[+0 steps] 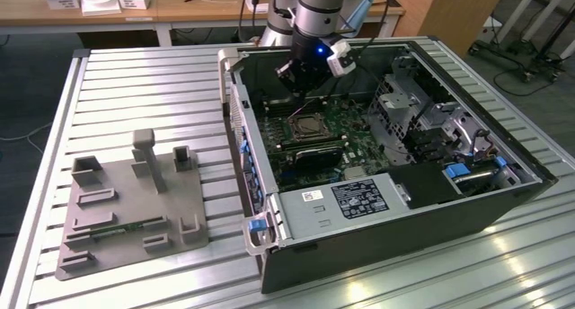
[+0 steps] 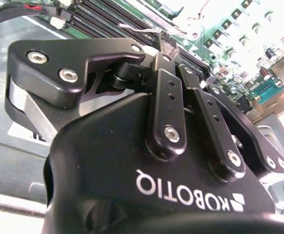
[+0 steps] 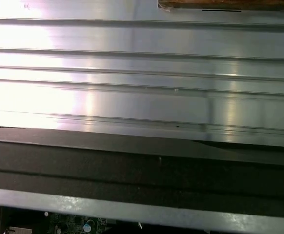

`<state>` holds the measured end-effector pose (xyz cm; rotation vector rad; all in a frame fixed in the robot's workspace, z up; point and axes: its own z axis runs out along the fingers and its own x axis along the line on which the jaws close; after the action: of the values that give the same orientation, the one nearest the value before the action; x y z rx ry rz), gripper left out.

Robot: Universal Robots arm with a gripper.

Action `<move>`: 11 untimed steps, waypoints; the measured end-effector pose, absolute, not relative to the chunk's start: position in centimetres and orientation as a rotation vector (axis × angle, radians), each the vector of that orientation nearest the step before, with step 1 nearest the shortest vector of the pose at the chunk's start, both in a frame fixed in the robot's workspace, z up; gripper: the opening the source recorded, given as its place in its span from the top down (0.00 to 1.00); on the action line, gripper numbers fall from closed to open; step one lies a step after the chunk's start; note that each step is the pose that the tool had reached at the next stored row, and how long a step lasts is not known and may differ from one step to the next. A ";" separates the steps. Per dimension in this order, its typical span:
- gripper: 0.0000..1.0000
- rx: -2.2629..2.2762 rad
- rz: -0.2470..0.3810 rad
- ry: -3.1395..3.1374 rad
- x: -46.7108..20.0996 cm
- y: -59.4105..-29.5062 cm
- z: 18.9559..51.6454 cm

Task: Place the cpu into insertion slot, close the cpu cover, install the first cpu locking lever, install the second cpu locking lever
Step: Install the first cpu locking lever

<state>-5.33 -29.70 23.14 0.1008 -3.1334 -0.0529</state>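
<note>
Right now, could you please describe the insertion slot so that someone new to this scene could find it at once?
Look inside the open black computer case lying on the slatted metal table. On its green circuit board, just below the gripper, sits the insertion slot: a square socket with a silver metal rim. Unlike the long narrow black memory slots beside it, it is square.

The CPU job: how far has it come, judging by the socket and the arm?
In the exterior view the cpu seems to sit in the insertion slot with a silver frame around it. The gripper hangs above the slot inside the case, nothing visibly in its jaws. Whether the cover or either lever is locked cannot be told.
</note>
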 end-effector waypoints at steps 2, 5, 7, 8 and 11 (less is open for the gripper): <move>0.90 0.101 -0.053 -3.136 -5.3 -29.7 23.1; 0.90 0.100 -0.052 -3.144 -5.3 -29.7 23.1; 0.90 0.100 -0.052 -3.149 -5.3 -29.7 23.0; 0.90 0.100 -0.052 -3.151 -5.2 -29.7 23.0; 0.90 0.099 -0.052 -3.152 -5.2 -29.6 22.8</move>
<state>-5.16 -29.63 22.81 0.0992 -3.1519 -0.0523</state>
